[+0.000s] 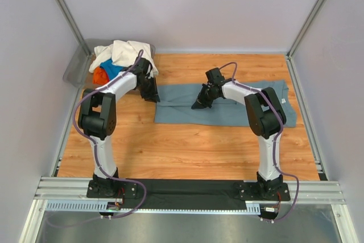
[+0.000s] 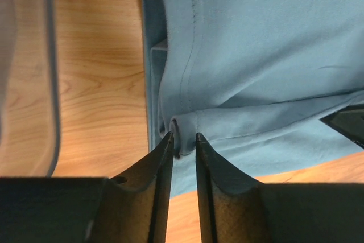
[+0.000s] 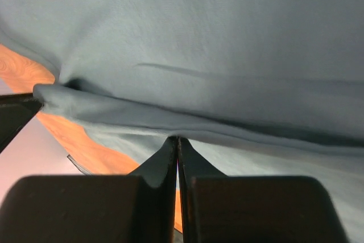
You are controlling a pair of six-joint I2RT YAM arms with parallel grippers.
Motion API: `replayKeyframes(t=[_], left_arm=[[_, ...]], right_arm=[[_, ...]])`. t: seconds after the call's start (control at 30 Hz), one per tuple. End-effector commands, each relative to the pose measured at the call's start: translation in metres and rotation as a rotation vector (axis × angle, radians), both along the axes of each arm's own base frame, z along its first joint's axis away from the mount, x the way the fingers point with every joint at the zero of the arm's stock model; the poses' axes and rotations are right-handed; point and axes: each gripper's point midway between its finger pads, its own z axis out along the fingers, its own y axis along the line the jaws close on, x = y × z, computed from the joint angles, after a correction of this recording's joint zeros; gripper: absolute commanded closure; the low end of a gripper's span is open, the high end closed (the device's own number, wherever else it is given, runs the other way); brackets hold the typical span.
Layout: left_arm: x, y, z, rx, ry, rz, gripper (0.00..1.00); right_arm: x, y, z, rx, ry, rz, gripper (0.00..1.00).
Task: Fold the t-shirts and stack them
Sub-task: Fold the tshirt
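From above, the slate grey-blue t-shirt [image 1: 227,112] lies as a long folded band on the wooden tabletop [image 1: 170,146]. The left hand [image 1: 152,94] sits at its left end and the right hand [image 1: 199,105] near its middle. The cream-white t-shirt [image 1: 122,52], bright blue t-shirt [image 1: 111,69] and red-orange t-shirt [image 1: 100,75] fill the grey bin [image 1: 77,69].

In the left wrist view, the fingers stand slightly apart with a ridge of hem between the tips. Whether they press it cannot be told.

In the right wrist view, the hand is closed, its tips against a folded edge.

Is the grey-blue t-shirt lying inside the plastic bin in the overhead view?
No, the grey-blue t-shirt lies spread on the wooden table, to the right of the bin.
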Motion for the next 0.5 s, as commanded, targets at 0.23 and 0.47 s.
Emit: replayKeyframes(t=[0.23,0.47], left_arm=[[-0.047,0.014,0.046,-0.011,-0.095,-0.037,0.64],[-0.054,-0.001,0.022,-0.075,-0.029,-0.138,0.52]], right_arm=[[0.058,0.023,0.013,0.038,-0.071,-0.059,0.99],[0.046,0.024,0.037,0.049,-0.09,-0.006,0.87]])
